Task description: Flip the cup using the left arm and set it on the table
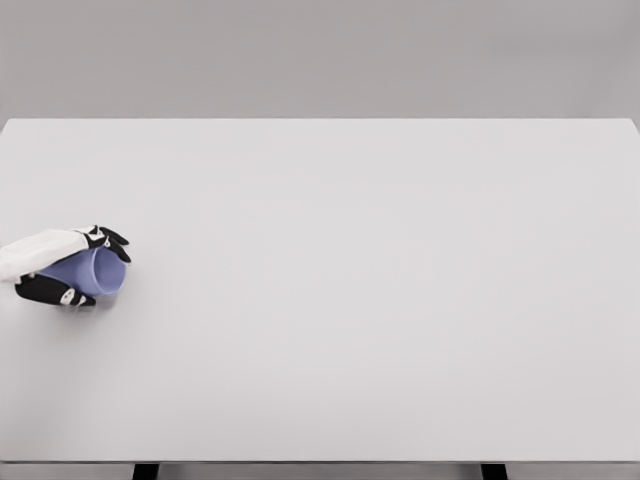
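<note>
A light purple cup (97, 272) lies tilted on its side near the left edge of the white table (380, 280), its open mouth facing right. My left hand (88, 268) comes in from the left edge and is shut on the cup. Black fingers (108, 241) curl over the top of the cup, and the thumb (58, 292) presses from below. The cup's base is hidden inside the hand. Whether the cup touches the table I cannot tell. My right arm does not show.
The table's front edge runs along the bottom, with two dark legs (146, 470) below it. A plain grey wall stands behind the far edge.
</note>
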Controlling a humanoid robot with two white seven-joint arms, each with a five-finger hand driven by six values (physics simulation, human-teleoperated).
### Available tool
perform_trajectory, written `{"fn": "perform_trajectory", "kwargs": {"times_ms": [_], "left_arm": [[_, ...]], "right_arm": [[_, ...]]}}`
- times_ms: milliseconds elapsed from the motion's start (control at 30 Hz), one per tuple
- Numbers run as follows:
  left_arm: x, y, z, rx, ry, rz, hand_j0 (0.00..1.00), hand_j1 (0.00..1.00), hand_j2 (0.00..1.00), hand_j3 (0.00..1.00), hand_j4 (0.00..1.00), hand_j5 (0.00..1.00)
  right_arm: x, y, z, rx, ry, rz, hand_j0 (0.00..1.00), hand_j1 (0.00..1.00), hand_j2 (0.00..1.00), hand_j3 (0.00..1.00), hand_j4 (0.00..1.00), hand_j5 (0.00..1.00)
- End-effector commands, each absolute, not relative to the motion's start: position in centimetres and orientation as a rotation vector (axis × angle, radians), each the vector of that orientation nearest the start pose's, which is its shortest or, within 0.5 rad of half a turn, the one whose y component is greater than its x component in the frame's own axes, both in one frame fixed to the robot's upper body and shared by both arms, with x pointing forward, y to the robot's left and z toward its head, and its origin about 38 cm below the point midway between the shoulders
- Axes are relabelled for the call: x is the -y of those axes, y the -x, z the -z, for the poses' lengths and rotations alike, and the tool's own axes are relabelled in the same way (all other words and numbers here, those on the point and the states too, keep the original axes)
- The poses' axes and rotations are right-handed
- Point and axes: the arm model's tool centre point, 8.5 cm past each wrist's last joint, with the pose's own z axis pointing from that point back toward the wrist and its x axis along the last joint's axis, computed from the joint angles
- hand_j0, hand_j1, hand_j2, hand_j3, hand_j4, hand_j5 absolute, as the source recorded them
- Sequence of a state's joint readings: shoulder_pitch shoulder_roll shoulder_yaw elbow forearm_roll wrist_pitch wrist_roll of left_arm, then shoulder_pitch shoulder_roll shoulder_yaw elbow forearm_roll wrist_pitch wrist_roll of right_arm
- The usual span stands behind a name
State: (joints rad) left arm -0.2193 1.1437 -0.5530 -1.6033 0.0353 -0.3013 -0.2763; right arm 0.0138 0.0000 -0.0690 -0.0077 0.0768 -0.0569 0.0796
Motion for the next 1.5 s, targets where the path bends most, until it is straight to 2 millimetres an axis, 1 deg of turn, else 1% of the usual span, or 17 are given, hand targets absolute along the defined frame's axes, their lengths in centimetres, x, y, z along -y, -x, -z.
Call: {"fn": "perform_trajectory", "kwargs": {"times_ms": [0,67,133,267,367,400,533,600,667,833,933,1067,1200,1300,1400,1433,1467], "left_arm": [[-39.9,-35.4,-17.3,1.319,-0.215,1.466,0.6,0.6,0.6,0.6,0.6,0.6],[-39.5,-35.2,-17.7,1.338,-0.113,1.455,0.61,0.61,0.61,0.61,0.61,0.61],[-38.9,-34.8,-18.2,1.36,0.047,1.43,0.61,0.61,0.61,0.61,0.61,0.61],[-39.3,-34.6,-18.6,1.371,0.227,1.362,0.61,0.61,0.61,0.61,0.61,0.61],[-39.9,-36.6,-18.9,1.51,0.274,1.182,0.61,0.61,0.61,0.61,0.61,0.61],[-39.2,-38.0,-18.5,1.575,0.308,1.093,0.61,0.61,0.61,0.61,0.61,0.61],[-36.9,-42.9,-15.7,1.698,0.398,0.792,0.62,0.62,0.62,0.62,0.62,0.62],[-36.0,-43.8,-14.2,1.714,0.443,0.681,0.63,0.63,0.63,0.63,0.63,0.63],[-34.8,-44.2,-13.8,1.725,0.473,0.658,0.63,0.63,0.63,0.63,0.63,0.63],[-33.6,-44.3,-12.7,1.72,0.494,0.644,0.63,0.63,0.63,0.63,0.63,0.63],[-32.2,-44.1,-11.6,1.699,0.516,0.665,0.63,0.63,0.63,0.63,0.63,0.63],[-31.4,-43.9,-10.4,1.69,0.512,0.684,0.64,0.64,0.64,0.64,0.64,0.64],[-30.9,-43.7,-9.9,1.687,0.509,0.703,0.69,0.69,0.69,0.69,0.69,0.69],[-30.8,-43.5,-9.6,1.677,0.513,0.706,0.77,0.77,0.77,0.77,0.77,0.77],[-30.7,-43.5,-9.6,1.676,0.514,0.709,0.96,0.96,0.96,0.96,0.96,0.96],[-30.7,-43.5,-9.6,1.674,0.514,0.708,1.0,1.0,1.0,1.0,1.0,1.0],[-30.7,-43.5,-9.6,1.675,0.514,0.707,1.0,1.0,1.0,1.0,1.0,1.0]], "right_arm": [[26.5,0.0,26.2,0.05,0.008,-0.012,1.0,1.0,1.0,1.0,1.0,1.0],[26.5,0.0,26.2,0.05,0.008,-0.012,1.0,1.0,1.0,1.0,1.0,1.0],[26.5,0.0,26.2,0.05,0.008,-0.012,1.0,1.0,1.0,1.0,1.0,1.0],[26.5,0.0,26.2,0.05,0.008,-0.012,1.0,1.0,1.0,1.0,1.0,1.0],[26.5,0.0,26.2,0.05,0.008,-0.012,1.0,1.0,1.0,1.0,1.0,1.0],[26.5,0.0,26.2,0.05,0.008,-0.012,1.0,1.0,1.0,1.0,1.0,1.0],[26.5,0.0,26.2,0.051,0.008,-0.012,1.0,1.0,1.0,1.0,1.0,1.0],[26.5,0.0,26.2,0.05,0.008,-0.012,1.0,1.0,1.0,1.0,1.0,1.0],[26.5,0.0,26.2,0.05,0.008,-0.012,1.0,1.0,1.0,1.0,1.0,1.0],[26.5,0.0,26.2,0.05,0.008,-0.012,1.0,1.0,1.0,1.0,1.0,1.0],[26.5,0.0,26.2,0.05,0.008,-0.012,1.0,1.0,1.0,1.0,1.0,1.0],[26.5,0.0,26.2,0.05,0.008,-0.012,1.0,1.0,1.0,1.0,1.0,1.0],[26.5,0.0,26.2,0.05,0.008,-0.012,1.0,1.0,1.0,1.0,1.0,1.0],[26.5,0.0,26.2,0.05,0.008,-0.012,1.0,1.0,1.0,1.0,1.0,1.0],[26.5,0.0,26.2,0.05,0.008,-0.012,1.0,1.0,1.0,1.0,1.0,1.0],[26.5,0.0,26.2,0.05,0.008,-0.012,1.0,1.0,1.0,1.0,1.0,1.0],[26.5,0.0,26.2,0.05,0.008,-0.012,1.0,1.0,1.0,1.0,1.0,1.0]]}}
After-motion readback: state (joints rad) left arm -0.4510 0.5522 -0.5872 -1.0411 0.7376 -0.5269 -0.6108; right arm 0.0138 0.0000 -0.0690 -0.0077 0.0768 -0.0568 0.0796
